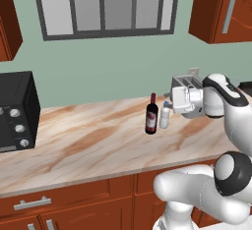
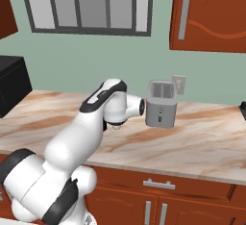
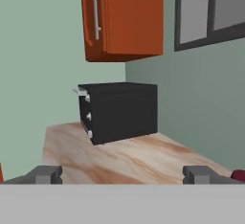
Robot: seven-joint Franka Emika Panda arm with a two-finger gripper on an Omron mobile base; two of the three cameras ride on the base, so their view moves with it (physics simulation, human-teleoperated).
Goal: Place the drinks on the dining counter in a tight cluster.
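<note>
Tool (image 3: 122, 175) wide open, holding nothing, level above the marbled bench (image 1: 88, 145). Wine bottle (image 1: 151, 116) and small white bottle (image 1: 165, 115) stand upright side by side just beside the hand, toaster (image 2: 161, 103) behind, black oven (image 3: 119, 110) far along.

The table (image 1: 88, 145) is beige stone marbled with brown streaks, above reddish-brown cabinet fronts (image 1: 74, 204) with silver handles. On it stand a dark wine bottle (image 1: 151, 115) with a maroon label, a small white bottle (image 1: 165, 116) with a blue cap, a black oven (image 1: 17, 111) and a grey toaster (image 2: 161, 104). The wall (image 1: 108, 71) is pale green, the window frame (image 1: 106, 32) dark grey.
</note>
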